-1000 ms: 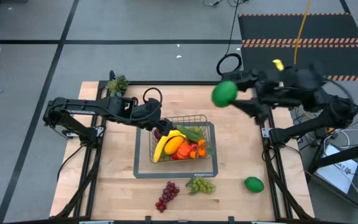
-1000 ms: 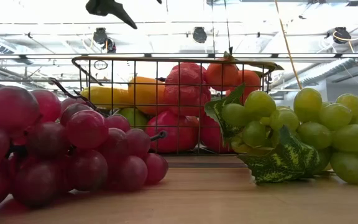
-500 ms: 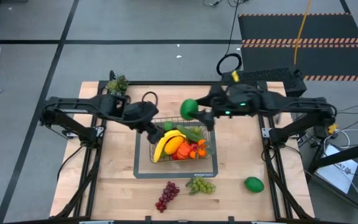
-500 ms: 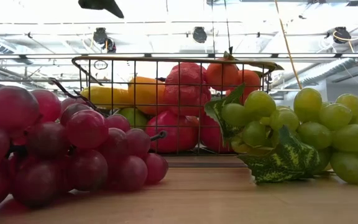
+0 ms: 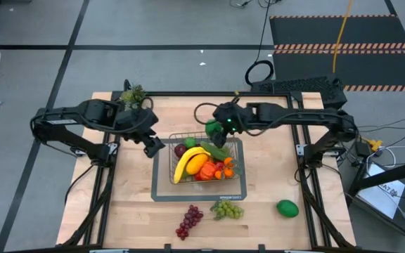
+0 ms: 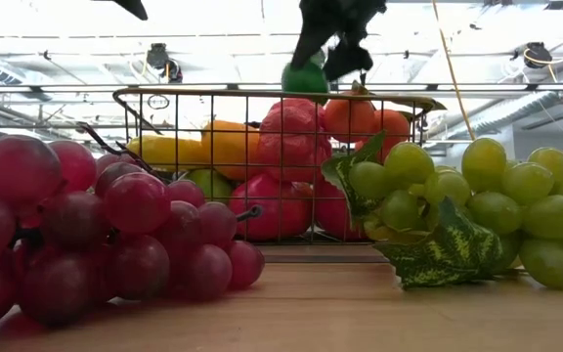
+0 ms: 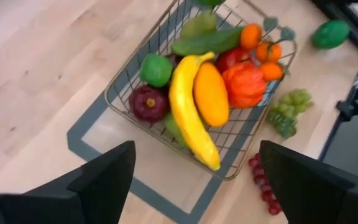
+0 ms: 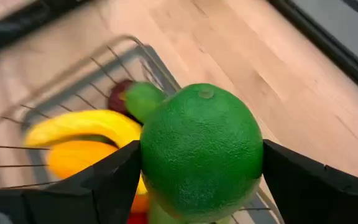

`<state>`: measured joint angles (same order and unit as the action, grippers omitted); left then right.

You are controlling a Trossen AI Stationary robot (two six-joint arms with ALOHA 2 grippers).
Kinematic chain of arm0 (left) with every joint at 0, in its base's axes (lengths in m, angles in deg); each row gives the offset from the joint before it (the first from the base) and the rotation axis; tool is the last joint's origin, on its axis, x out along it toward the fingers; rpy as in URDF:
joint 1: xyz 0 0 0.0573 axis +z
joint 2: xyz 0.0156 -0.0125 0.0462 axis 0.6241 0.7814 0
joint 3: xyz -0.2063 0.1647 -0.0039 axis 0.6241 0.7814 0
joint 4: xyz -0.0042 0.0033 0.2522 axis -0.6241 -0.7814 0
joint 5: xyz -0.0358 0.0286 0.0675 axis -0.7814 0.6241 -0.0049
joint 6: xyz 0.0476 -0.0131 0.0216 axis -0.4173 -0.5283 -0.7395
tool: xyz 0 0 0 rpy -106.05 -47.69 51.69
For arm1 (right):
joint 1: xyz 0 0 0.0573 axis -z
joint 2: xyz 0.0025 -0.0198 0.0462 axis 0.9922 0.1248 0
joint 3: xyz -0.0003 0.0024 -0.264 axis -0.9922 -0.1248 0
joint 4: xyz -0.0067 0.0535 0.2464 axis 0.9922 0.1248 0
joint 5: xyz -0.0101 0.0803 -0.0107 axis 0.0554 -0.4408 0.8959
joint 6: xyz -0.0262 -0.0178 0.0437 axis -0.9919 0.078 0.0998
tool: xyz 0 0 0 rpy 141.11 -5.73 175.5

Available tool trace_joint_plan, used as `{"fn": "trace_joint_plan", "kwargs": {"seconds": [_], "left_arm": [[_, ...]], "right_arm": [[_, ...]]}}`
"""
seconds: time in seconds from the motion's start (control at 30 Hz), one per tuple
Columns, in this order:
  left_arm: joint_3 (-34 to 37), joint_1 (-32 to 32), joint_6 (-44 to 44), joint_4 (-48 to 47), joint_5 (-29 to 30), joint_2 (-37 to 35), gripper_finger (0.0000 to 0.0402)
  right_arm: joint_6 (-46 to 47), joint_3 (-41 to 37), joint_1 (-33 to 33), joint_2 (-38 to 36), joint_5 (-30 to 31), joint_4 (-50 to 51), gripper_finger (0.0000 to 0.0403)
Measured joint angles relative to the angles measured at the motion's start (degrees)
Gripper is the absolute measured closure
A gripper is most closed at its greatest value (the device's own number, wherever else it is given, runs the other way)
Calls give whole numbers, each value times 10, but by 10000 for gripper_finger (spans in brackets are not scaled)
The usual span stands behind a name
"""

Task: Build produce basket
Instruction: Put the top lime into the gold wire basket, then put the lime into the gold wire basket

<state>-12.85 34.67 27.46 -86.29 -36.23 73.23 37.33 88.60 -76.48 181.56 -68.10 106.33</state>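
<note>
- High view: the basket (image 5: 197, 163) sits mid-table on its dark grey base, holding a heap of produce; a yellow banana (image 5: 185, 161) lies across the top, and the pieces beneath it cannot be counted.
- The right gripper (image 5: 215, 127) hovers over the basket's far edge, clamped on one green ball (image 8: 201, 151); the right wrist view shows the ball filling the gap between both fingers.
- The right arm reaches in from the right side, stretched leftward.
- The left gripper (image 5: 150, 145) hangs just left of the basket with its fingers spread wide and nothing between them.
- Three pieces lie on the table near of the basket: one red grape bunch (image 5: 189, 221), one green grape bunch (image 5: 227, 209) and a second green ball (image 5: 287, 208) farther right.
- Low view: both grape bunches block only the basket's lower left and right parts.
</note>
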Motion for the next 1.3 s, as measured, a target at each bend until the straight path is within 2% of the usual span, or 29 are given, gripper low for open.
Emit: {"fn": "trace_joint_plan", "kwargs": {"seconds": [0.17, 0.3, 0.37, 0.6, 0.83, 1.0, 1.3], "left_arm": [[0, -2, -18, 0, 5, -7, 62], [0, -2, -48, 0, 9, -7, 62], [0, -2, -59, 1, 10, -7, 62], [0, -2, -93, 3, 16, -7, 62], [0, -2, -96, 4, 21, -7, 62], [0, -2, -96, 5, 30, -7, 62], [0, 0, -80, 7, 34, -2, 62]], "right_arm": [[1, 0, 16, 37, -8, -7, 101], [38, 0, 20, 59, -48, -7, 101], [51, 0, 19, 63, -47, -4, 98], [53, 0, 7, 59, -33, 12, 52], [68, 0, -13, 30, -32, 34, 19], [136, 0, -37, -12, -32, 62, 18], [243, 0, -124, -101, -47, 235, 22]]}}
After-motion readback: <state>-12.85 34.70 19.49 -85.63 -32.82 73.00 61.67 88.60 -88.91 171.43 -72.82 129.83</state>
